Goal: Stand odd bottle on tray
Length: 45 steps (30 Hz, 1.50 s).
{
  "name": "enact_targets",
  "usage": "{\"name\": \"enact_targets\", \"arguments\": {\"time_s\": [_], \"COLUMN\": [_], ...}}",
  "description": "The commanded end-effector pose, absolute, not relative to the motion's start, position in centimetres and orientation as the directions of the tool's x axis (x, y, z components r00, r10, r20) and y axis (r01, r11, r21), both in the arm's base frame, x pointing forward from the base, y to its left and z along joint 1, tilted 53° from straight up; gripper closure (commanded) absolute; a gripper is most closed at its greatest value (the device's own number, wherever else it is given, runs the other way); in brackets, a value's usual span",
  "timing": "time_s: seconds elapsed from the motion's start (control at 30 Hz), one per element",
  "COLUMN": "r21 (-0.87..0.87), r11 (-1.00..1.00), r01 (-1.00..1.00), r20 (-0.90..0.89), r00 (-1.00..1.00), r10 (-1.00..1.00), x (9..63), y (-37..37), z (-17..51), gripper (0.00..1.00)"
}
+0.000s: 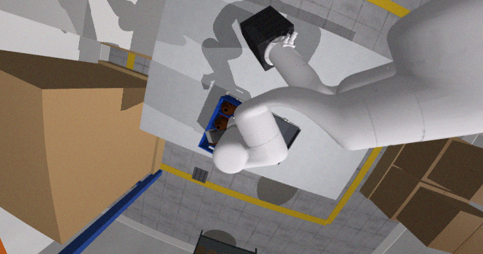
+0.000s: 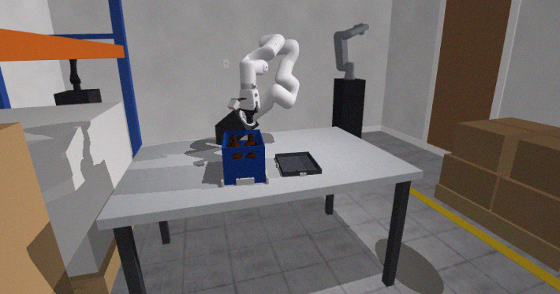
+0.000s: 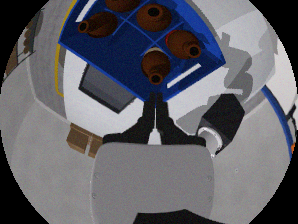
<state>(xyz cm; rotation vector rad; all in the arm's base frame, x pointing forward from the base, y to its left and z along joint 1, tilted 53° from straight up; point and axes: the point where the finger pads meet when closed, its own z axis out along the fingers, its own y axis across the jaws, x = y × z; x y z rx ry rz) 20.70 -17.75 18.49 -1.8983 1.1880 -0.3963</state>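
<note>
The blue crate [image 1: 213, 119] [image 2: 244, 172] [image 3: 107, 62] stands level on the table. Several brown bottles stand in it; the wrist view shows one nearest the fingers [image 3: 156, 65], one at the right [image 3: 183, 44], one in the middle [image 3: 154, 19], one at the left [image 3: 104, 25] and one cut off by the top edge [image 3: 122, 3]. Neck thickness differences are too small to tell. The dark tray [image 1: 289, 131] [image 2: 298, 162] [image 3: 106, 89] lies level beside the crate and holds no bottle. My gripper [image 2: 249, 121] [image 3: 155, 100] is shut and empty, above the crate's rear side, just short of the nearest bottle's mouth.
A black block [image 1: 265, 29] [image 3: 225, 117] with a white ring and a pale arm part stands on the table behind the crate. White brackets [image 2: 245, 181] sit at the crate's foot. In the top view, my arm hides part of the crate and tray.
</note>
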Motion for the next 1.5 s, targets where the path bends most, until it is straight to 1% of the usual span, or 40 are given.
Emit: {"name": "enact_targets", "arguments": {"time_s": [0.0, 0.23, 0.37, 0.43, 0.63, 0.93, 0.97, 1.47], "r21": [-0.787, -0.787, -0.791, -0.792, -0.784, -0.784, -0.784, -0.784], "r11": [-0.197, -0.197, -0.195, -0.194, -0.197, -0.197, -0.197, -0.197], "r01": [-0.585, -0.585, -0.579, -0.578, -0.589, -0.589, -0.589, -0.589], "r20": [-0.157, -0.157, -0.156, -0.156, -0.159, -0.159, -0.159, -0.159], "r00": [0.498, 0.498, 0.5, 0.5, 0.497, 0.497, 0.497, 0.497], "r10": [-0.853, -0.853, -0.852, -0.852, -0.853, -0.853, -0.853, -0.853], "x": [20.7, 20.7, 20.7, 20.4, 19.9, 19.9, 19.9, 19.9], "y": [-17.9, -18.0, -19.3, -21.7, -24.1, -24.2, -24.2, -24.2], "z": [18.6, 18.5, 17.6, 15.4, 12.6, 12.5, 12.5, 12.5], "gripper": [1.0, 1.0, 1.0, 1.0, 1.0, 1.0, 0.35, 0.35]}}
